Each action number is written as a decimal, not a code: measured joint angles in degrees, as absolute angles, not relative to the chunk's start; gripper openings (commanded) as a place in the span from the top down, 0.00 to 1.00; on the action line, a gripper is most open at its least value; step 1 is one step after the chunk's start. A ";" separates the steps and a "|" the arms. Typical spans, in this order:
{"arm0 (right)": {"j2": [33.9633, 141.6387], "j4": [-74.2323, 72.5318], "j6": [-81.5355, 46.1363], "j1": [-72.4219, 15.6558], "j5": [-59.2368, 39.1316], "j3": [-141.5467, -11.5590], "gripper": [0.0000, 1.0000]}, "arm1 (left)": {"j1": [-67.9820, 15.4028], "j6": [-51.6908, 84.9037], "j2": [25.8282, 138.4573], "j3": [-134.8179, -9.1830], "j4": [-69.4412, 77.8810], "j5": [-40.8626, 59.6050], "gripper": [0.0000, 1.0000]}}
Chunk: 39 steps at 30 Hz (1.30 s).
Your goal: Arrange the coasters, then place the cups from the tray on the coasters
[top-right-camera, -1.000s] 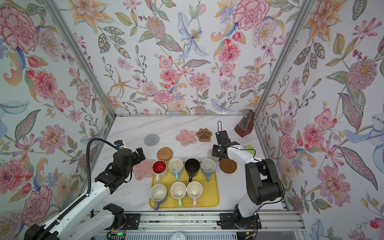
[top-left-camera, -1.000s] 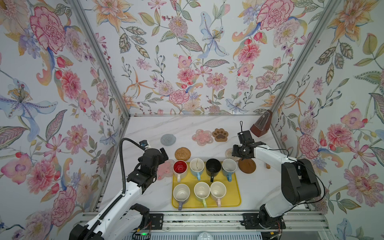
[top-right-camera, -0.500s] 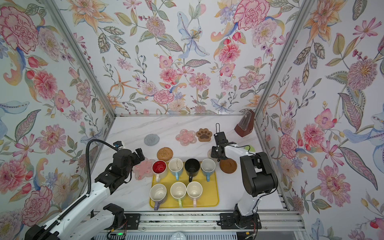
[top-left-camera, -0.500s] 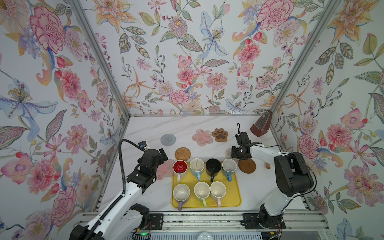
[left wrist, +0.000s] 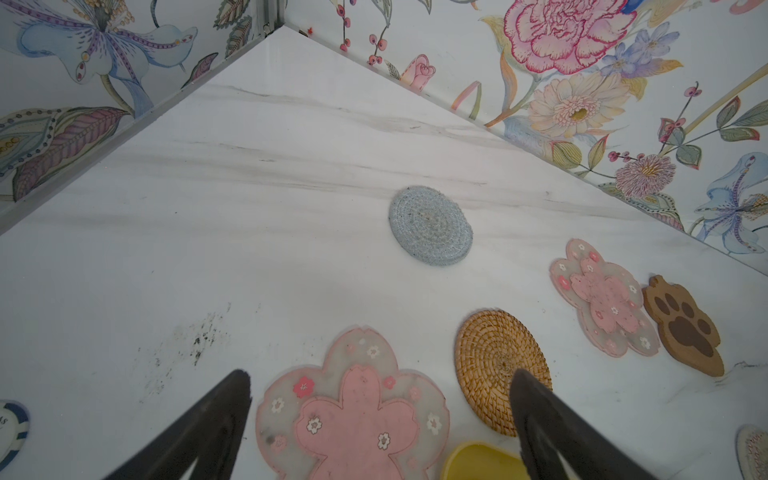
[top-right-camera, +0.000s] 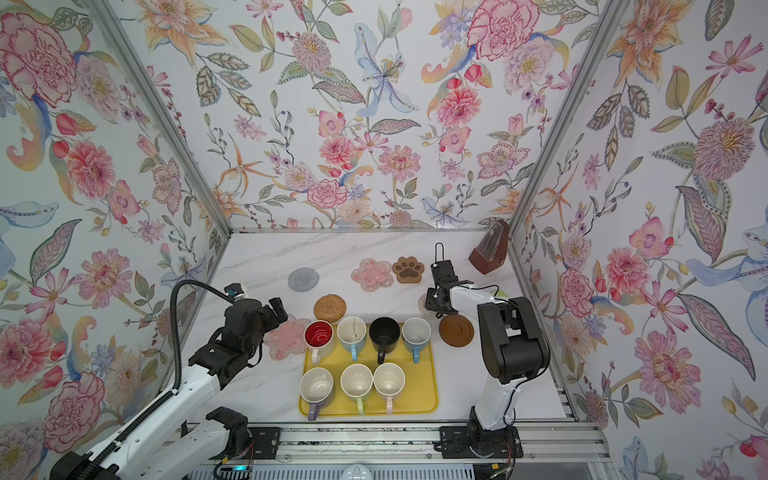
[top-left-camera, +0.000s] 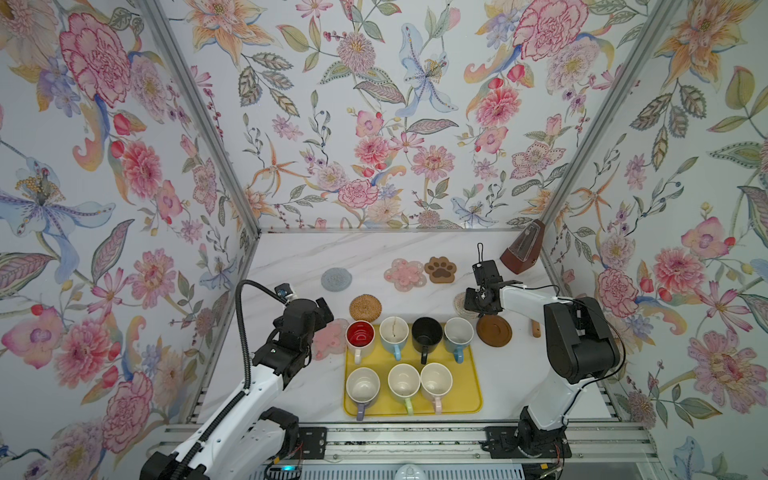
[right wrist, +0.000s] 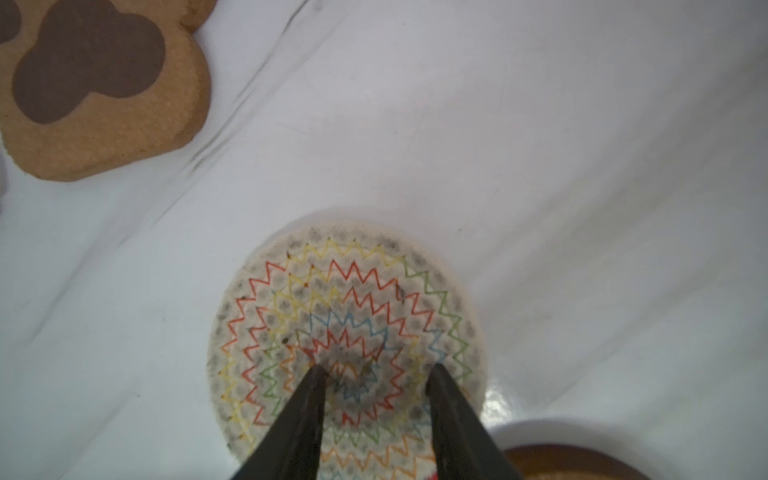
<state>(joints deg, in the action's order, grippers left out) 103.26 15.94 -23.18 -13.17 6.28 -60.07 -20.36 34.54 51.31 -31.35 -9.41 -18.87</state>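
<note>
**Mats half sorted, cups all waiting**

Near the front edge of the bench, in the middle: the tray, with all seven cups on it, three in the near row and four behind. No cup on a mat yet.

Just off the tray's far left corner: a pink mat. Above it the left gripper, fingers spread wide, holding nothing.

Just past the tray's far edge: the rattan mat. By the far right corner: the wood disc.

Right behind the disc: the woven mat. Down on it the right gripper, tips a little apart and touching the mat's top, not pinching it as far as can be seen.

Farther back, mid bench: the grey mat, then a second pink mat right beside the paw mat.

Probably mid-way through the mat job. All of the cup job left.

White bench, smooth, with thin grey streaks and a few dark specks by the near pink mat. In the far right corner: a metronome. Three walls of flower paper, metal strips in the corners.
</note>
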 measured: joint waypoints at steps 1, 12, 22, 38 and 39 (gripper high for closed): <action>103.57 16.03 -23.18 -12.88 6.48 -60.45 0.58 | -20.23 34.54 51.31 -31.35 -9.41 -18.87 0.01; 109.12 17.58 -22.68 -9.19 6.87 -68.14 0.58 | -19.00 34.54 50.65 -30.50 -9.91 -18.41 0.01; 102.59 19.40 -22.09 -10.74 6.90 -66.52 0.56 | -18.50 35.07 47.90 -29.65 -10.66 -18.41 0.01; 105.86 18.61 -22.09 -11.09 6.13 -64.47 0.56 | -17.93 35.94 47.99 -29.08 -10.90 -18.02 0.01; 106.52 18.59 -22.04 -10.90 6.07 -64.64 0.56 | -17.93 36.05 47.92 -28.99 -10.92 -18.02 0.01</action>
